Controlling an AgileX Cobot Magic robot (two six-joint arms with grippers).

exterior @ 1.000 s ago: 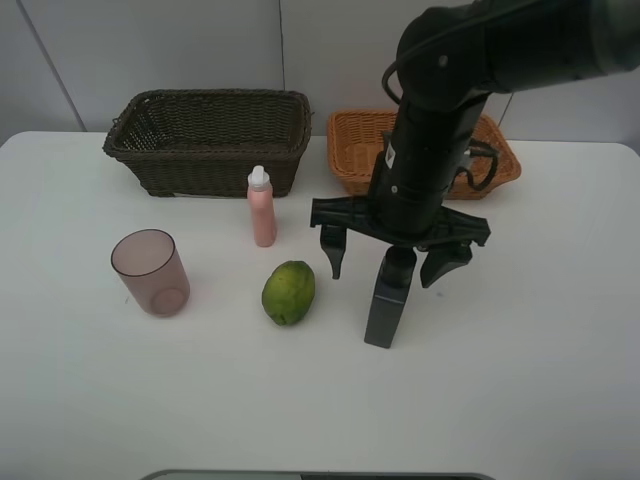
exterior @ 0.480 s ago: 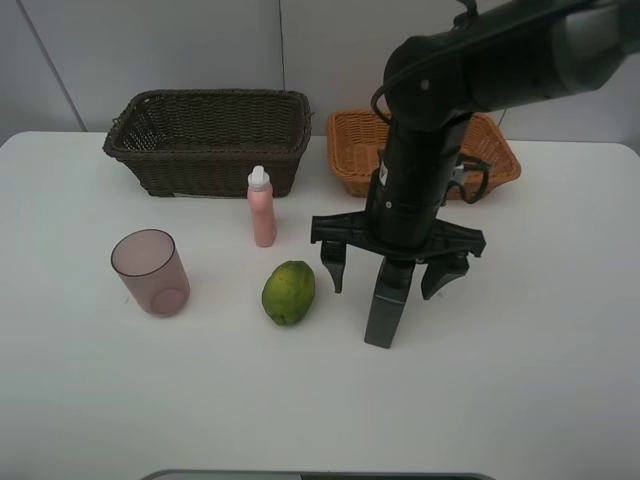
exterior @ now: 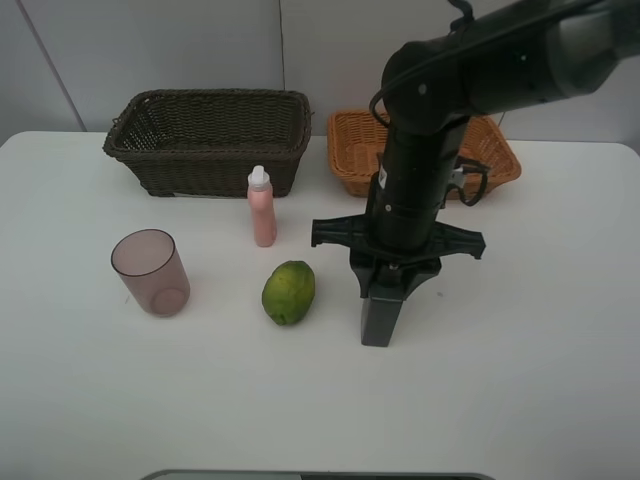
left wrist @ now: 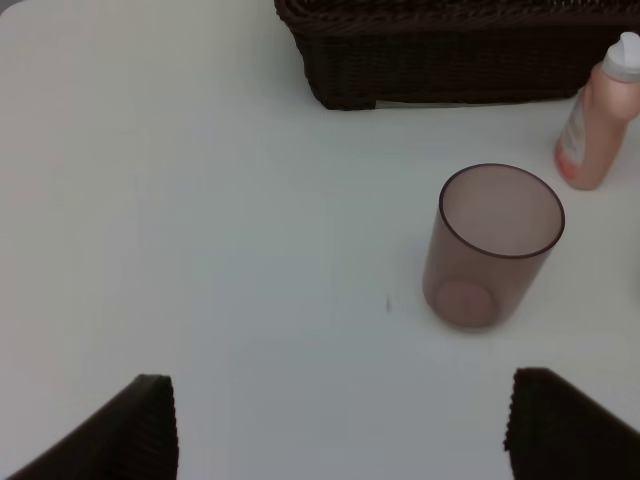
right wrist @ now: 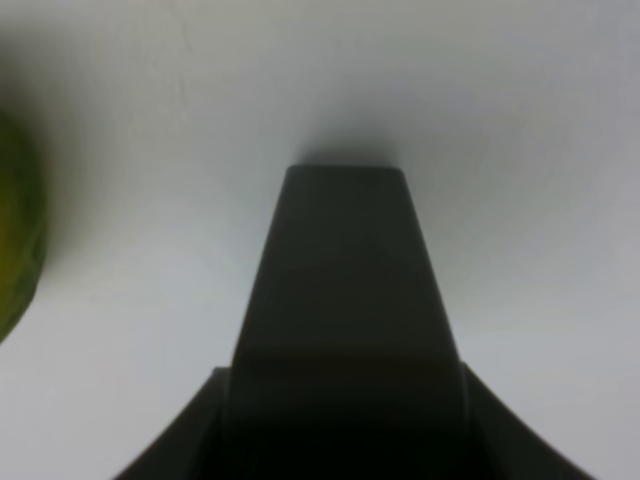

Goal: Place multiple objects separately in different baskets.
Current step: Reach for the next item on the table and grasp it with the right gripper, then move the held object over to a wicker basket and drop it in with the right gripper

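On the white surface (exterior: pixel 500 380) the right tool (exterior: pixel 394 275) is pinching the upper part of the dark rectangular bottle (exterior: pixel 380 318), which stands upright on the surface in front of the orange-tan basket (exterior: pixel 350 150); the black arm above it hides the middle of that basket, so what lies inside cannot be told. The green fruit (exterior: pixel 289 292) lies just beside the bottle on its left, near but apart from it (the right wrist view catches only its edge at the border of the picture). Further left the pink bottle (exterior: pixel 262 212) stands upright before the dark brown basket (exterior: pixel 200 165), and the mauve cup (exterior: pixel 150 272) stands open end up, well apart from the rest. The left tool (left wrist: pixel 345 430) hangs spread over bare surface with the cup ahead of it and nothing between its fingers. A second ago the right tool's fingers stood wide on either side of the dark bottle; now they are pressed in against it, while the bottle's base sits where it was and the fruit, cup and pink bottle have not shifted. Both baskets are woven wicker, rectangular, the brown one deeper and the tan one shallower; the cup is smooth and translucent, the fruit round with a dull mottled skin, the pink bottle slim with a white cap, the dark bottle flat-sided and matte
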